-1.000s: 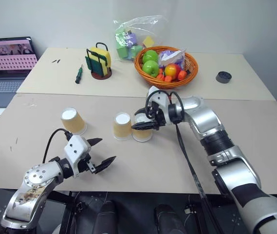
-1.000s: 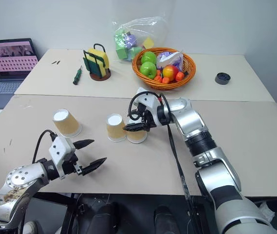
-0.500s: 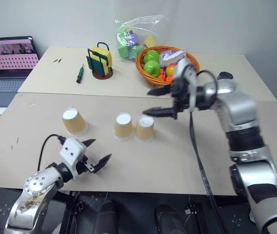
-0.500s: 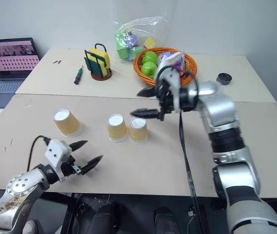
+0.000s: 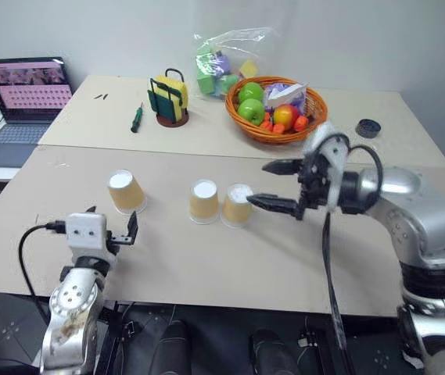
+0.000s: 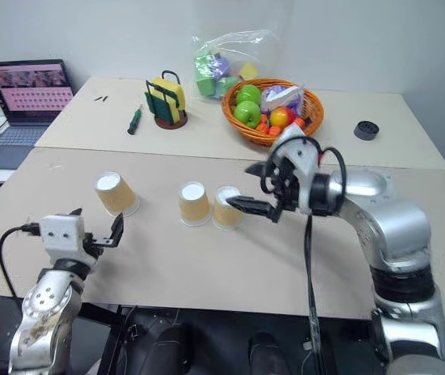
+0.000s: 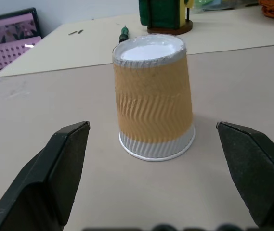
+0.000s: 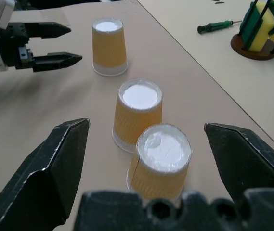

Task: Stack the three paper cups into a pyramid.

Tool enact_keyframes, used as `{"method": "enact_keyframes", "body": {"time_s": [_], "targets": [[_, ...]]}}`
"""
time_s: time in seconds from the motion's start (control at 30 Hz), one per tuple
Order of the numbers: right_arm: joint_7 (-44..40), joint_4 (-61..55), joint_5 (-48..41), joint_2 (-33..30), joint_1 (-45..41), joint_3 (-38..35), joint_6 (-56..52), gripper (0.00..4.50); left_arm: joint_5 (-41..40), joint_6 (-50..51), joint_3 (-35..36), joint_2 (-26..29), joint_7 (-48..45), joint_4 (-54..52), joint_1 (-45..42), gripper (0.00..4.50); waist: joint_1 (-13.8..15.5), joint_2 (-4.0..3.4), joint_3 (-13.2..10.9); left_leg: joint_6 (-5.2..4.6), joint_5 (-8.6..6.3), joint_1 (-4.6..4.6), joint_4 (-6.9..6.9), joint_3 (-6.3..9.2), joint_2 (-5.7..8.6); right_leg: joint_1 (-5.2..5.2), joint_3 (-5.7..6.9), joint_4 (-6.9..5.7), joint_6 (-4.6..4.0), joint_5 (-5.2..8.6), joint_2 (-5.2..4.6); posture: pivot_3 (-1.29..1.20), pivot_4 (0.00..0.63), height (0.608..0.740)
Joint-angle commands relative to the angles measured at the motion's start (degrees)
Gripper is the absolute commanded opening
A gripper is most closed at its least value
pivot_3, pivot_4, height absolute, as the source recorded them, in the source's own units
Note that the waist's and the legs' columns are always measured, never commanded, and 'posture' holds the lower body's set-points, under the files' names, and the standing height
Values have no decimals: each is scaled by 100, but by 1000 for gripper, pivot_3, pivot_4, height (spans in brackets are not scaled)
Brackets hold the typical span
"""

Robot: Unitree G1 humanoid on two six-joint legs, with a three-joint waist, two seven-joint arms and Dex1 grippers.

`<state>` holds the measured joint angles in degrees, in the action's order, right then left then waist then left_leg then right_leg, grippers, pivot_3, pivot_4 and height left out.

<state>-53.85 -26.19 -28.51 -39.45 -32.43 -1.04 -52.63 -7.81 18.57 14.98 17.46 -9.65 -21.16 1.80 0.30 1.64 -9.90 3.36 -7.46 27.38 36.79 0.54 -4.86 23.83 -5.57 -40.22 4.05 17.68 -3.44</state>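
Three paper cups stand upside down on the near table, white bottoms up. The left cup [image 5: 126,191] stands alone. The middle cup [image 5: 204,201] and the right cup [image 5: 237,205] stand side by side, touching or nearly so. My left gripper [image 5: 111,226] is open near the table's front edge, pointing at the left cup [image 7: 152,96], which stands just beyond its fingers [image 7: 64,163]. My right gripper [image 5: 257,182] hangs open and empty just right of the right cup [image 8: 162,161], well above the table.
On the far table are a basket of fruit [image 5: 277,117], a bag of coloured blocks [image 5: 222,66], a sponge holder [image 5: 169,101], a green screwdriver [image 5: 136,119] and a black round lid [image 5: 368,127]. A laptop [image 5: 26,98] sits at the far left.
My right gripper let go of the right cup, opened, and drew back to the right and upward. My left gripper swung round to face the left cup and moved left.
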Motion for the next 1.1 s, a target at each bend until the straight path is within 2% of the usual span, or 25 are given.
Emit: {"method": "enact_keyframes", "body": {"time_s": [0.03, 0.43, 0.83, 1.1], "targets": [[-299, -689, -457, -279, 482, -294, 195, 4482, -94, -323, 165, 358, -270, 808, -735, 4500, 16, 2, 0, 0, 0, 1, -2, 1, -1, 3, 0, 0, -1, 0, 2, 0, 150, 675], [204, -826, -856, -296, 776, -468, 137, 4482, -205, -595, -55, 543, -782, 1856, -1746, 4500, -95, 5, 2, 0, 0, -9, 0, 6, 0, -23, 2, 11, 5, -3, 0, 0, 150, 675], [422, -754, -692, -313, 730, -92, 350, 4482, -208, -752, -102, 783, -1202, 2994, -2666, 4500, -95, 6, 2, 0, 0, -9, 0, 9, 1, -27, 5, 14, 6, -3, 0, 0, 150, 675], [538, -768, -608, -306, 795, 69, 450, 4482, -231, -743, -190, 707, -1317, 3121, -2766, 4500, -96, 6, 2, 0, 0, -9, -1, 9, 1, -28, 5, 14, 6, -3, 0, 0, 150, 675]]}}
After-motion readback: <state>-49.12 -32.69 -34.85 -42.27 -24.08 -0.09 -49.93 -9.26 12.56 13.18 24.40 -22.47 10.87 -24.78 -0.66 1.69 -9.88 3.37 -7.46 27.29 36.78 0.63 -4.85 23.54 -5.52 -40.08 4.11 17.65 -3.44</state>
